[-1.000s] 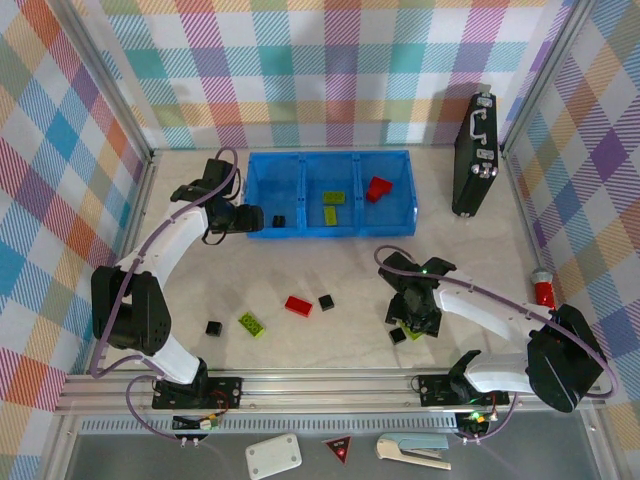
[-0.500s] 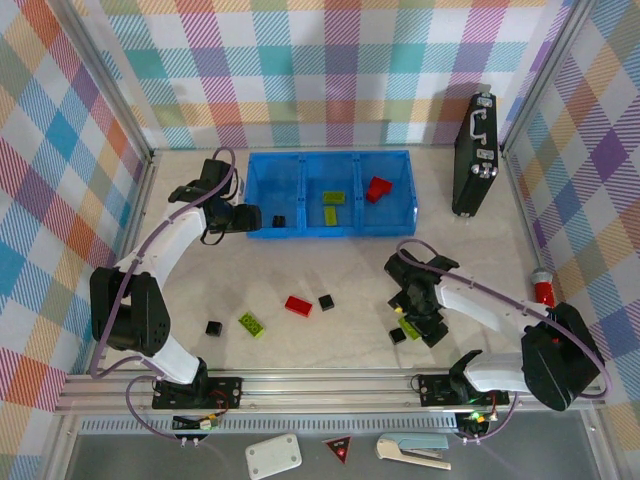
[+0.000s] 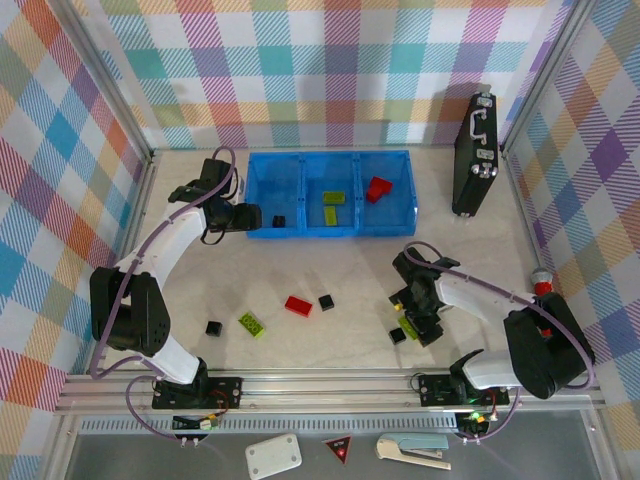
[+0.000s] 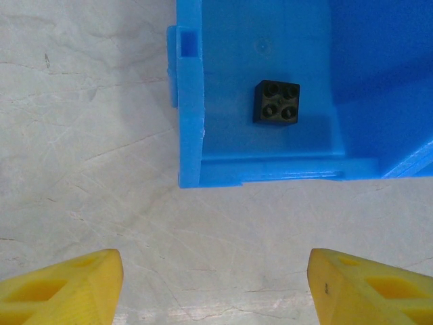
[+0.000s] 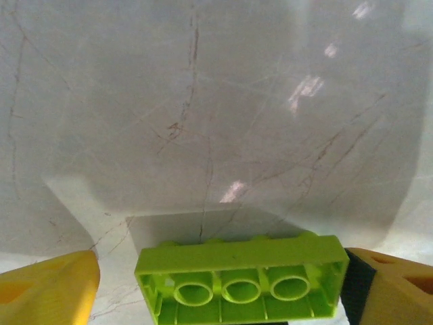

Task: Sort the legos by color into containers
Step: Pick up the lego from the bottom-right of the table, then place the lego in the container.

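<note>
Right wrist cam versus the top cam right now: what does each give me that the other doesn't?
Right wrist view: the lime brick's hollow underside with three round tubes, one end against a finger of the right gripper, the other finger apart from it. Top view: the blue tray holding sorted bricks, the left gripper by its left end, and a loose red brick, second lime brick and three black cubes. Both: the right gripper at that lime brick, over the table.
</note>
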